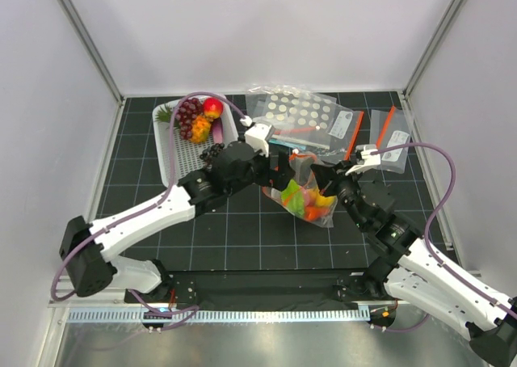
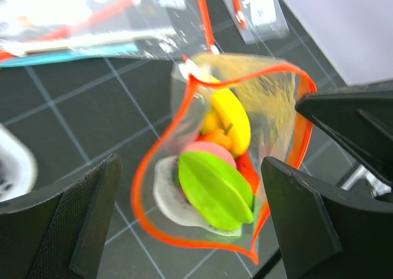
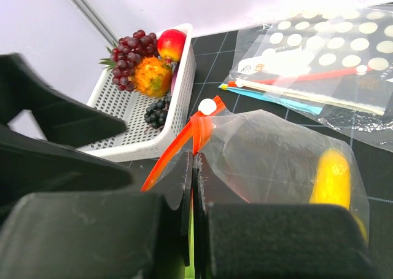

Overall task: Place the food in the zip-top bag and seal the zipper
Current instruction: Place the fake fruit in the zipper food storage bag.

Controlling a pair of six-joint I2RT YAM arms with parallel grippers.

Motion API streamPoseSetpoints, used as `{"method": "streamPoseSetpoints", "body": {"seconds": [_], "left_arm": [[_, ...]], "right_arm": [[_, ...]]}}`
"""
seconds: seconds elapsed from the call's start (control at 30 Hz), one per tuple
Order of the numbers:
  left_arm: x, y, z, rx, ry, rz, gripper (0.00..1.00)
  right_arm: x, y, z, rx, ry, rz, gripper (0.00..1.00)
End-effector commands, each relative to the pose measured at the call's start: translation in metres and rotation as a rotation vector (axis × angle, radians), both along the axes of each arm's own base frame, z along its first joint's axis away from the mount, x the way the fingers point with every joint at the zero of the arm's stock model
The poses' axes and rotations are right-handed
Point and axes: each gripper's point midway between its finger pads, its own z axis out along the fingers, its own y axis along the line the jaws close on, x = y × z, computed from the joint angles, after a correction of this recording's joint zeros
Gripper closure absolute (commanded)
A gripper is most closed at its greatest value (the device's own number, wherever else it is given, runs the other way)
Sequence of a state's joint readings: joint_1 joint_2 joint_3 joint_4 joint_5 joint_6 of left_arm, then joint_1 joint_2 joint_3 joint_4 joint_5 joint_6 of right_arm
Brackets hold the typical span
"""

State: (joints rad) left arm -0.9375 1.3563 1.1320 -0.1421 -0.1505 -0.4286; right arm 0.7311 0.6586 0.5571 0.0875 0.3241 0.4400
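At far left, disregard basket (image 1: 172, 153), loaded with grapes (image 1: 187, 116), well apart from the work. Find left gripper (image 2: 193, 220) released, fingers (image 2: 80, 211) astride the bag (image 1: 300, 166) mouth, touching nothing. Locate bag at table centre, between both grippers, zipper (image 2: 305, 107) gaping in a loop, food (image 2: 215, 190) already inside. Find right gripper (image 3: 193, 187) clenched on the bag rim at the zipper. Guard against:
- closing left fingers on the bulging green piece instead of the strip, leaving a gap;
- pulling against the right-hand pinch, tipping food out;
- pressing skewed, tracks misaligned, seal incomplete.
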Motion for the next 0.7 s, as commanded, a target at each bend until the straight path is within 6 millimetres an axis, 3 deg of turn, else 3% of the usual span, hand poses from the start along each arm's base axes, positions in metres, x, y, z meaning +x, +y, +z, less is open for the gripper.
{"method": "streamPoseSetpoints", "body": {"seconds": [0.0,0.17,0.43,0.6,0.67], "left_arm": [[0.012,0.031,0.027,-0.033,-0.094,0.149,0.00],[0.026,0.068,0.037,-0.075,-0.101,0.305,0.00],[0.076,0.151,-0.006,-0.085,0.073,0.597,0.00],[0.093,0.174,-0.033,-0.044,0.152,0.671,0.00],[0.096,0.177,-0.036,-0.029,0.160,0.682,0.00]], "right_arm": [[0.003,-0.007,0.020,0.046,-0.051,-0.040,0.99],[0.005,-0.006,0.017,0.036,-0.043,-0.044,0.99],[0.003,-0.007,0.019,0.040,-0.047,-0.042,0.99],[0.004,-0.007,0.018,0.035,-0.045,-0.044,0.99],[0.004,-0.006,0.017,0.034,-0.044,-0.042,0.99]]}}
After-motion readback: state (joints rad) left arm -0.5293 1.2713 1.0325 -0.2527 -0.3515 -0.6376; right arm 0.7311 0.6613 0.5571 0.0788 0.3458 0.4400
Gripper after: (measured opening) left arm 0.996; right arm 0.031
